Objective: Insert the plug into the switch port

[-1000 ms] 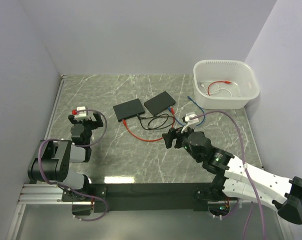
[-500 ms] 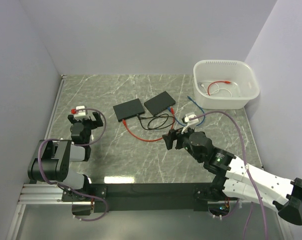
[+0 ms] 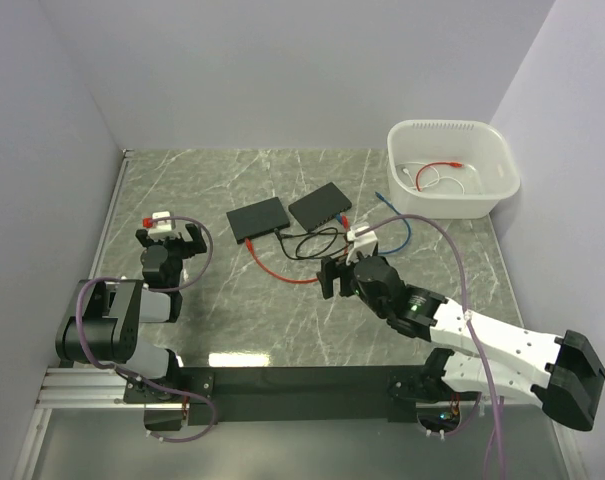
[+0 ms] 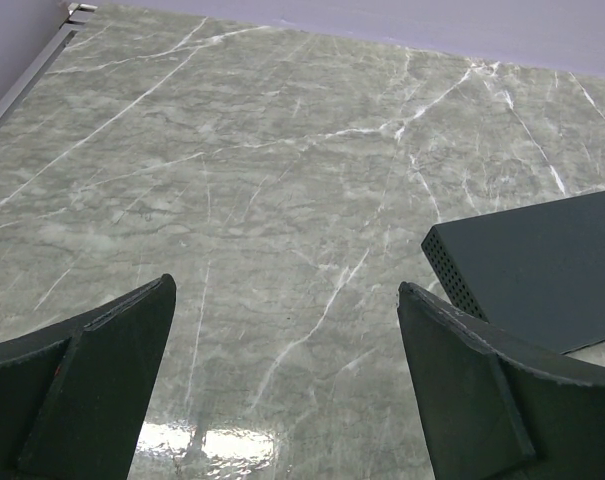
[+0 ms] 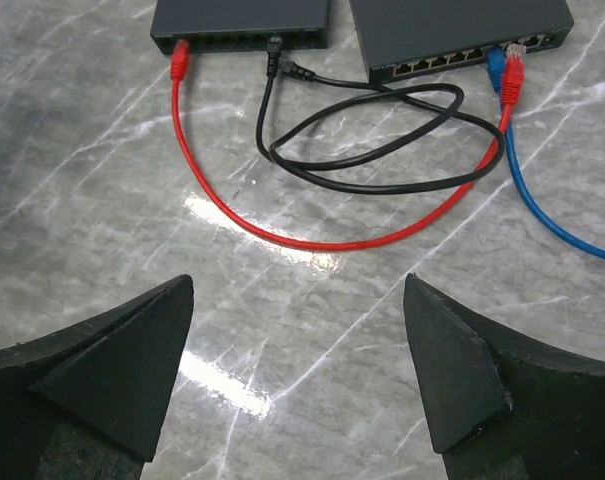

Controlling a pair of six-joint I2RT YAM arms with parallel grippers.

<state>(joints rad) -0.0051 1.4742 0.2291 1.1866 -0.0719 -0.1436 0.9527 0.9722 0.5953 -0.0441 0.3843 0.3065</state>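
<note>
Right gripper [image 5: 300,300] hangs wide open, empty, over mid-table. Left gripper [image 4: 287,290] is open too, near the left edge. The black plug [image 5: 290,71] looks loose, just before the switch [image 5: 242,15] toward the far edge. Nothing's grasped yet, so pickup and insertion remain.

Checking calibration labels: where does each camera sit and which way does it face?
Top external: above and behind the bases, looking down on the table; shows left arm, right arm, left switch, right switch.
Left wrist: on the left arm, facing low across the table; own open jaws at the bottom corners, left switch at right.
Right wrist: on the right arm, tilted down at both switches' ports and the red cable; own open jaws at the bottom.
Shared: the left switch shows in all three views.
</note>
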